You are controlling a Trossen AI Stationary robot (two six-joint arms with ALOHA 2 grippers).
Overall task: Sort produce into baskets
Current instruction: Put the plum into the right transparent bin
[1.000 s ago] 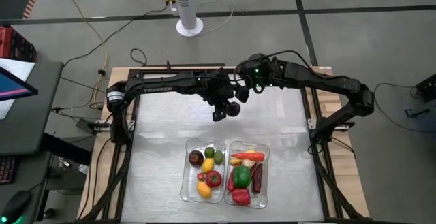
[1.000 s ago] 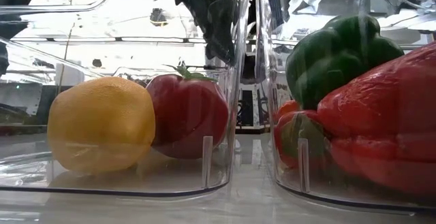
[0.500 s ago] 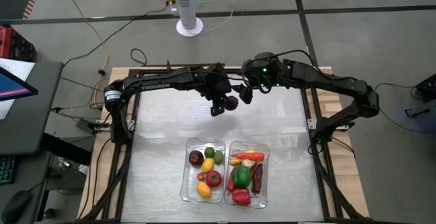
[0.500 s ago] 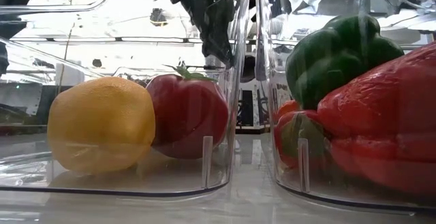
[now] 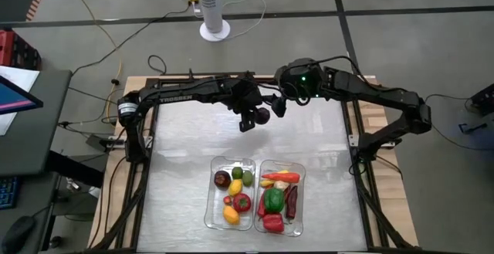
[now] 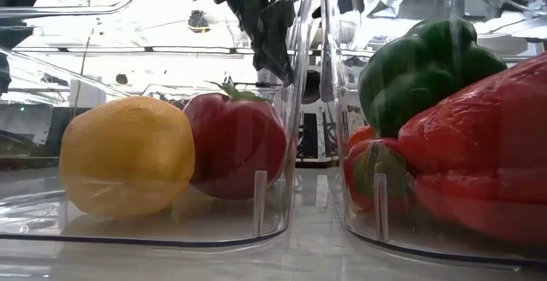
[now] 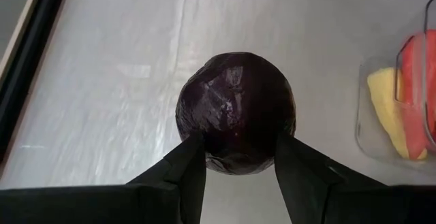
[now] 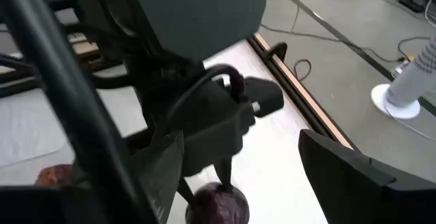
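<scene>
Left gripper [image 7: 235,166]: jaws clenched on a dark purple round piece [image 7: 236,112], held above the counter [image 5: 185,154] near its far edge. Right gripper [image 5: 279,106]: jaws released, empty, just beside that piece. The 2 baskets, left basket [image 5: 210,208] and right basket [image 5: 301,200], lie side by side toward the near edge. Bare counter lies between them and the piece; the left arm is judged to carry it.

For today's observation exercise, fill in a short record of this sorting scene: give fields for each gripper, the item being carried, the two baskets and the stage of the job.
left gripper: shut on the dark purple round piece, held above the table's far middle
right gripper: open, empty, close beside the left gripper
left basket: several pieces, including yellow and red ones
right basket: several pieces, including red and green peppers
stage: purple piece not yet in a basket
</scene>
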